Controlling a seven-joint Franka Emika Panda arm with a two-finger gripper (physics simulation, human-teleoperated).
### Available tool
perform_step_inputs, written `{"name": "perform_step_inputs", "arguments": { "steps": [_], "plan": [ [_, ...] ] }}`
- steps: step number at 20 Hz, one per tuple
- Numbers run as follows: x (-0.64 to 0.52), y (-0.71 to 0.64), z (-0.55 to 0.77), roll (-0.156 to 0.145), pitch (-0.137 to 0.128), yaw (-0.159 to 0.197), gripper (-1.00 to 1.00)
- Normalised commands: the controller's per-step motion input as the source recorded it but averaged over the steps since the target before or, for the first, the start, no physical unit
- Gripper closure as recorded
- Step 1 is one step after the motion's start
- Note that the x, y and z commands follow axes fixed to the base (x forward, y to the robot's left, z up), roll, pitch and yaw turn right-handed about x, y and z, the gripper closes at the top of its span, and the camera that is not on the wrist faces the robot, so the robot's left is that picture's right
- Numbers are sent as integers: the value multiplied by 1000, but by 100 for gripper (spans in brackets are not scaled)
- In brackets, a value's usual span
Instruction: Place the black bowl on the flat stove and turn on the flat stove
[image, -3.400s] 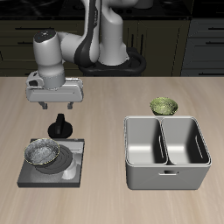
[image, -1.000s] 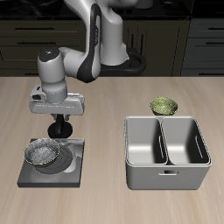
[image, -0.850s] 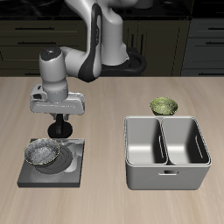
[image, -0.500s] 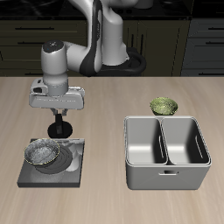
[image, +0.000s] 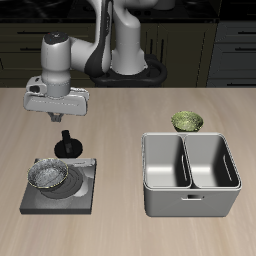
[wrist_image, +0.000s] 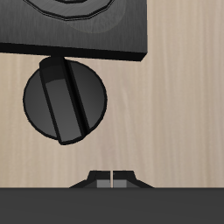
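The black bowl (image: 48, 176) sits on the flat stove (image: 80, 190), over its pale rings and toward one side of the plate. The stove's round black knob (image: 68, 147) stands just behind the plate; in the wrist view the knob (wrist_image: 66, 99) has its ridge tilted, beside the stove's edge (wrist_image: 74, 31). My gripper (image: 62, 121) hangs above the knob and clear of it. Its fingertips meet in the wrist view (wrist_image: 112, 179), shut on nothing. The bowl does not show in the wrist view.
A grey two-compartment metal tray (image: 190, 205) stands beside the stove, nearer the table's front edge. A green-yellow patterned bowl (image: 187, 122) lies behind the tray. The robot's base stands at the back.
My gripper was low around the knob a second ago; it has since risen off the knob and drifted a little back. The bowl and the stove have not moved.
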Motion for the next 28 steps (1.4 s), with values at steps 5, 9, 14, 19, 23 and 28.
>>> {"name": "perform_step_inputs", "arguments": {
  "steps": [5,9,14,19,23,28],
  "plan": [
    [-31,268,-28,22,38,1,100],
    [-126,348,33,37,6,-2,-100],
    [-152,280,154,-6,38,-18,-100],
    [-265,330,275,-8,-1,-15,-100],
    [-140,415,152,62,27,9,-100],
    [-92,386,172,34,47,22,-100]
  ]
}}
